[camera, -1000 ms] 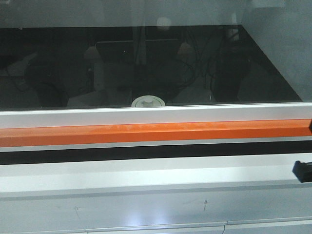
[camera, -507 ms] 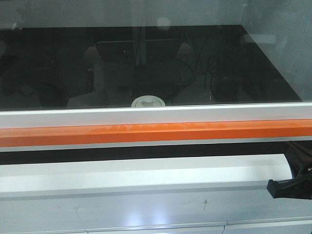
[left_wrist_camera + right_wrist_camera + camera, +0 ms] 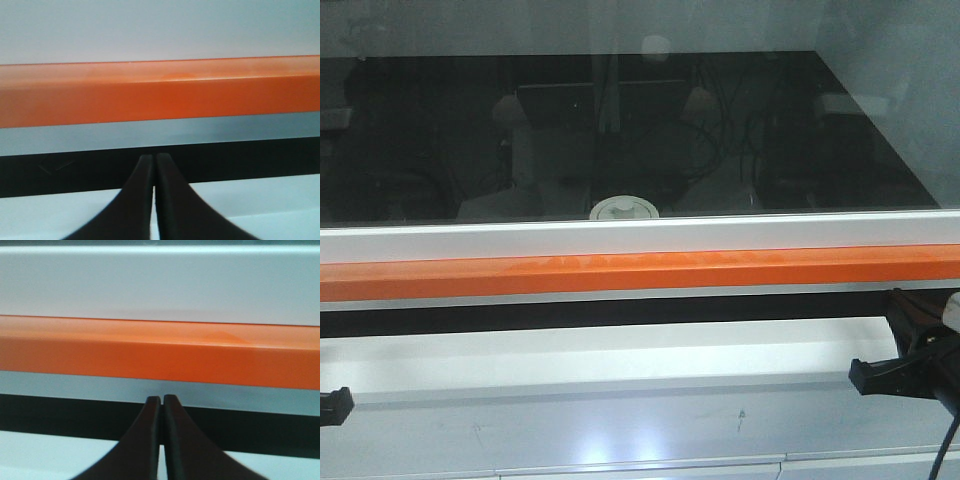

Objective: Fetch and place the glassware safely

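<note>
Glossy orange bar (image 3: 640,272), reflective dark glass pane (image 3: 440,130), smooth cream-white plastic jar lid (image 3: 624,208).

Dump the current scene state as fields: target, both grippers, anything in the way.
target: glass jar, only its cream-white top shows above the white rail
location: on the black surface behind that rail, near centre
left gripper: shut, empty, low at the left edge, facing the orange bar
right gripper: shut, empty, low at the right, facing the same bar
contact: neither gripper touches the jar
in the way: rail and orange bar lie between grippers and jar; reflections suggest a glass pane, cannot confirm
</note>
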### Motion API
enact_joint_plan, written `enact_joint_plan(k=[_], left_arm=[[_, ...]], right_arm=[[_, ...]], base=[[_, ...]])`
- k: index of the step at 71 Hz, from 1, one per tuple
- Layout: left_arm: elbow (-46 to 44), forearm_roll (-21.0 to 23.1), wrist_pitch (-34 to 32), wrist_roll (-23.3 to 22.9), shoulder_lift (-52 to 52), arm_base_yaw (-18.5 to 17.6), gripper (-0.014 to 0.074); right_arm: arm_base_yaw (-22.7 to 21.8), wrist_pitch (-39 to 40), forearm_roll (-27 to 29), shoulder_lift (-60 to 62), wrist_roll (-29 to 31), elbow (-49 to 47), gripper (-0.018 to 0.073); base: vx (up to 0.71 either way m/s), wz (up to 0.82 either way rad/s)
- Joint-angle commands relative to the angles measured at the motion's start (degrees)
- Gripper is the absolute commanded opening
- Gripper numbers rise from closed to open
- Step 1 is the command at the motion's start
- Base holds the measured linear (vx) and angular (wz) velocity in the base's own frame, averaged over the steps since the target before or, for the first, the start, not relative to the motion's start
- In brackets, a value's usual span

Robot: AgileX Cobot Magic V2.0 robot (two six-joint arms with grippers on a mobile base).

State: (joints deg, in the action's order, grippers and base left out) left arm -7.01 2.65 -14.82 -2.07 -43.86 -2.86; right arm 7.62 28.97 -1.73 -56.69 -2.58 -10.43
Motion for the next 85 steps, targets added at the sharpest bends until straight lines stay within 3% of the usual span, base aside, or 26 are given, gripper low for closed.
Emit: enact_joint_plan(k=[1, 33, 65, 85], left_arm=[[-1.53, 0.44, -6.38, -0.47, -2.05, -0.46, -0.0007], [-1.53, 0.39, -14.53, 1.62, -8.23, -0.46, -0.0007], [-1.53, 0.39, -27.96, 1.08, -16.33, -0.46, -0.0007], [-1.53, 0.39, -31.69, 0.86, -17.54, -0.46, -0.0007]], right_arm=[[0.13, 6.68, -0.02, -1.32, 0.10, -1.52, -0.0001], [0.13, 11.73, 2.94, -6.27, 0.10, -1.52, -0.0001], [0.13, 20.17, 3.58, -13.01, -0.10, -1.52, -0.0001], [0.13, 27.72, 3.45, -15.76, -1.37, -1.52, -0.0001]], base=[[0.00, 0.00], [0.00, 0.00], [0.00, 0.00], [0.00, 0.00]])
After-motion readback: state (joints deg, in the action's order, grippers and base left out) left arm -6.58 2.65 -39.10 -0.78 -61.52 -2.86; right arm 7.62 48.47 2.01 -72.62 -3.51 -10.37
